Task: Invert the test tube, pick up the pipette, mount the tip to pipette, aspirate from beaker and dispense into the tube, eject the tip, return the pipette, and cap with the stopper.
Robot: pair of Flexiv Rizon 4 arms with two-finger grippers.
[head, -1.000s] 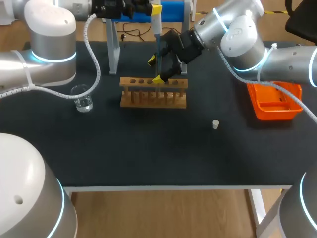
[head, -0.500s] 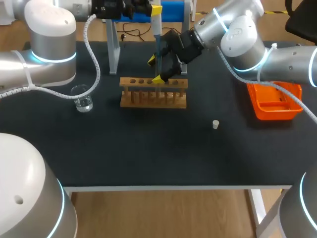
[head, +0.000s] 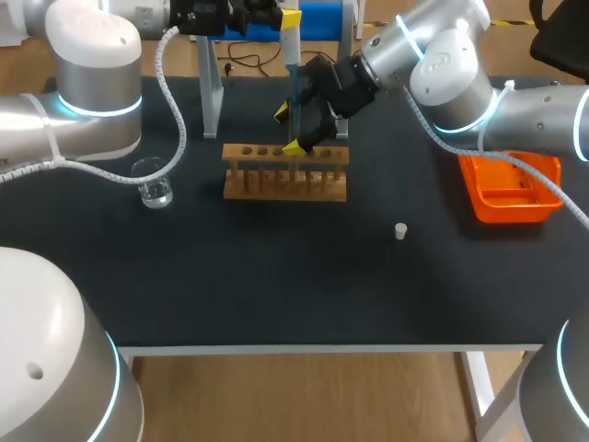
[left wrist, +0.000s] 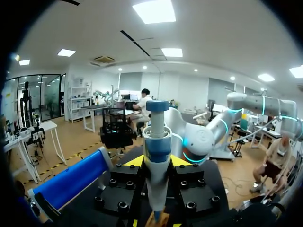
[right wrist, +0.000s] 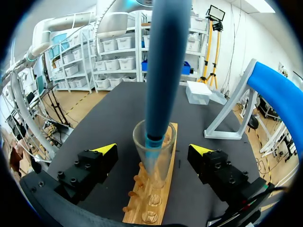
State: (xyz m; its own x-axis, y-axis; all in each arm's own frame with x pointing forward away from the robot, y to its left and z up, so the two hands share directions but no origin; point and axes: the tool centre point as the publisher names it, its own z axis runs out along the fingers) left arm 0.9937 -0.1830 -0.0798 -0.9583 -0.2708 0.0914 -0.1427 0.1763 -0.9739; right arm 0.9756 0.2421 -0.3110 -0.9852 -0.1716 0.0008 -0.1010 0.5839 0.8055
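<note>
Head view, and nearest us on the table [head: 276, 276] sits the white stopper [head: 400, 231], in front of the rack [head: 285, 175] and off to its right, well apart from it. Level with the rack on its left stands the glass beaker [head: 155, 184], with the left arm's cable draped by it. Out to the rack's right is the orange tray [head: 509, 207].

Now the rack itself, a wooden one, square in the middle. The right end effector [head: 290, 130] hangs just over its back rail, reaching in from the right. Wrist view tells it best: the tube [right wrist: 165, 156] stands upright in the rack, mouth up, between the two yellow tips, and both fingers stand wide of the glass. Released, then, nothing gripped.

Straight above the rack comes the pipette [head: 291, 46], upright, its blue shaft running down into the tube's mouth, tip inside the glass. Up top, the left end effector [left wrist: 157, 161] is clenched on the pipette's body, a yellow tip either side.

Behind the rack stands the grey-framed stand [head: 210, 92] with its blue bar.
</note>
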